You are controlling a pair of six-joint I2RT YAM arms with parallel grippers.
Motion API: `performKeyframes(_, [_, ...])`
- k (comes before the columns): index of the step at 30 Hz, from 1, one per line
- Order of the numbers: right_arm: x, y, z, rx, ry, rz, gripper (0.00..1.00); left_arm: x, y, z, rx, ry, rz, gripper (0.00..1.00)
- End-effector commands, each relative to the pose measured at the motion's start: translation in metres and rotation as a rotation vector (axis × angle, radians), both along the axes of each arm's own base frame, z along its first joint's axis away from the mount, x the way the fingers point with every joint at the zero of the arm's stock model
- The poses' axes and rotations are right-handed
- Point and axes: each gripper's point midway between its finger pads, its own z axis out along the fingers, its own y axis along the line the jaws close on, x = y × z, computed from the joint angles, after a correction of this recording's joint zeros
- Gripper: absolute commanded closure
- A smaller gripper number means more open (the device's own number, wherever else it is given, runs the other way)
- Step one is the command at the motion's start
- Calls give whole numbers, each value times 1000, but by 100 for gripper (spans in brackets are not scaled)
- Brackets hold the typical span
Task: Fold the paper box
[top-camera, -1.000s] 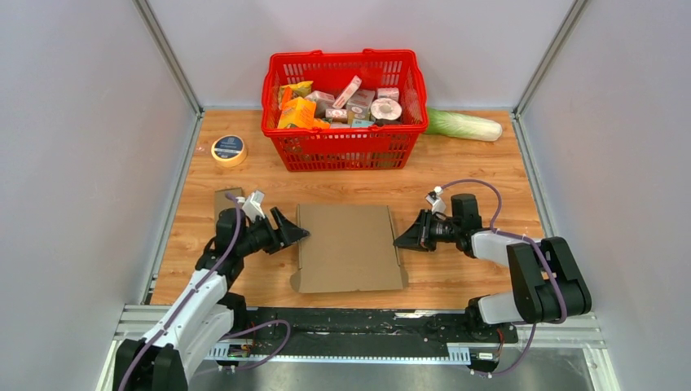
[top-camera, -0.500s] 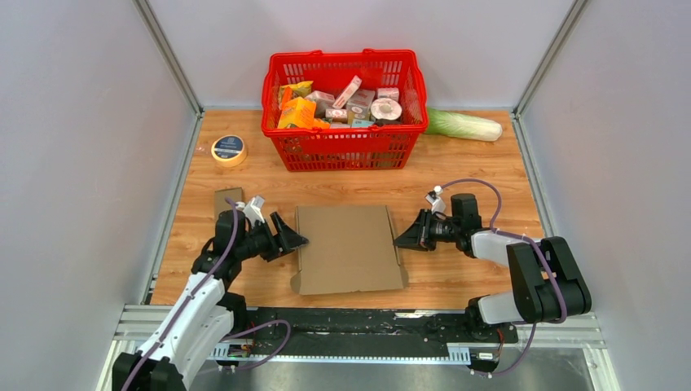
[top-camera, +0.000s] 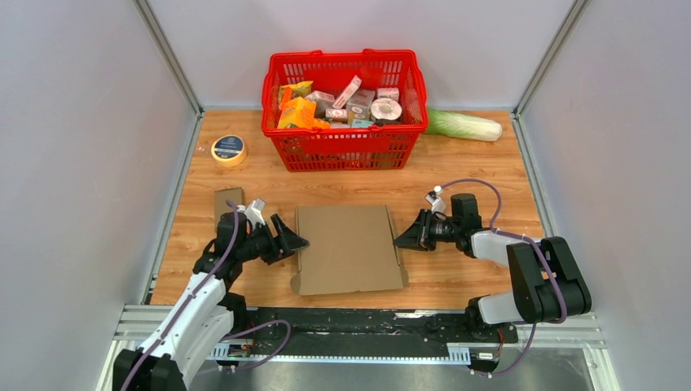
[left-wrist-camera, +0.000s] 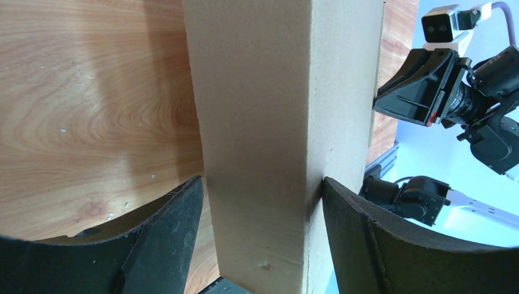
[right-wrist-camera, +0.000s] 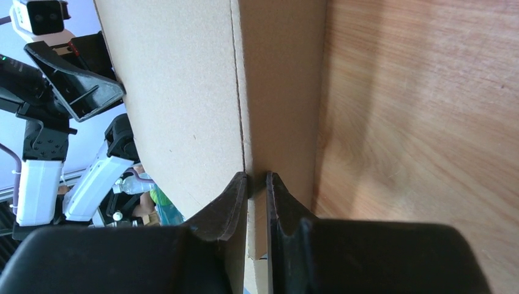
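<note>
A: Where's the paper box (top-camera: 349, 247)?
B: On the worktop (top-camera: 456, 273), centre, between both arms, twd the near edge. Mostly folded up already.
A: Hands?
B: Right hand (top-camera: 401, 240) is nipped onto the box's right edge, jaws on the thin strip just by the crease. Left hand (top-camera: 292, 235) is spread wide at the left edge. In its wrist view the card runs between its fingers, but it grips nothing.
A: How to do this bit well?
B: I'd use the right as the anchor so the box can't slide. Left closes on its edge strip, then lifts along the crease, not across it. Go slow & even, else the box prob skews or buckles off the score line.
A: Anything in the way?
B: Nr the hands, no. Small card scrap (top-camera: 228, 199) lies just far-left of the left arm, apart from the box. Tape roll (top-camera: 229, 150) is further back on the left. Red basket (top-camera: 345, 151), full of groceries, sits far centre w/ a gap to the box's far edge. A tall lift twd the back might reach it. Leafy veg (top-camera: 464, 125) is far right by the basket's corner, well apart from the box.
</note>
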Motion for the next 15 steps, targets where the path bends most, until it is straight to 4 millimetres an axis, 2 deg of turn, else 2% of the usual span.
performKeyframes(1, [0,-21,-43,-191,37,-88,85,8,-11,6,-84,-38,-20,21])
performKeyframes(10, [2,-27,-48,-195,74,-119,89,8,-17,0,-104,-10,-57,21])
performKeyframes(15, [2,-27,-49,-186,85,-122,87,7,-16,0,-100,18,-44,20])
